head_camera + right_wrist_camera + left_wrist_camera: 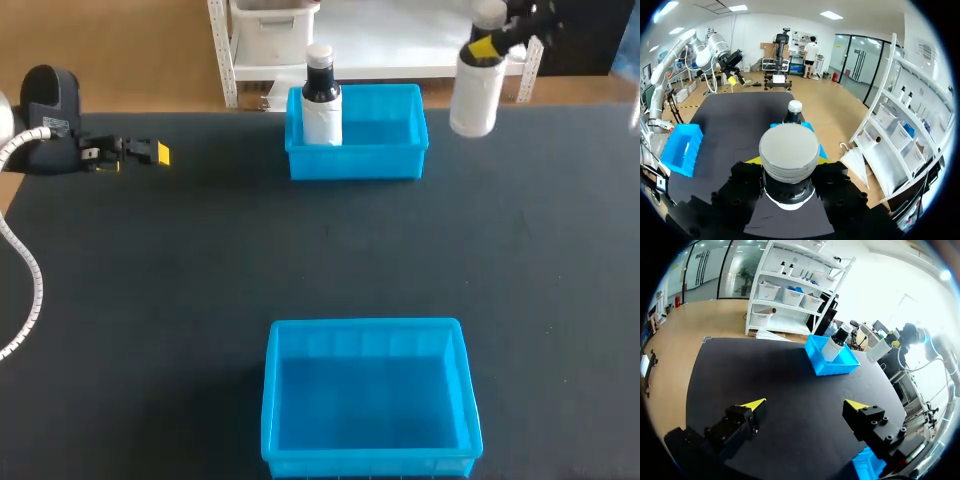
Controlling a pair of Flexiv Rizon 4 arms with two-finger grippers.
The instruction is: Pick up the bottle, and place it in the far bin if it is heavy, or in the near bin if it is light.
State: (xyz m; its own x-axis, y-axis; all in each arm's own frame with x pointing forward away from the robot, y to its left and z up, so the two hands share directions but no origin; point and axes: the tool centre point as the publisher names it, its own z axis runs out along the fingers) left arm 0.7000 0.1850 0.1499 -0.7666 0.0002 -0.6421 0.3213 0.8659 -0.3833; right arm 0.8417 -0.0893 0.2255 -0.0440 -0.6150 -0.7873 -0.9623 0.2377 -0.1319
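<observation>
A white bottle (474, 93) with a grey cap (789, 151) hangs in the air just right of the far blue bin (355, 164). My right gripper (490, 45) is shut on its neck, a yellow-tipped finger on each side. Inside the far bin, at its left end, stands a second bottle (321, 98), white with a dark upper part and a white cap; from the right wrist it shows just beyond the held cap (793, 112). The near blue bin (365, 326) holds nothing. My left gripper (150, 152) hovers open at the table's far left, fingers wide apart (806, 407).
The far bin (832, 362) stands at the table's back edge, the near bin (682, 146) at its front edge. Black table surface (200, 260) stretches between and beside them. A white cable (25, 270) loops from my left arm at the left edge.
</observation>
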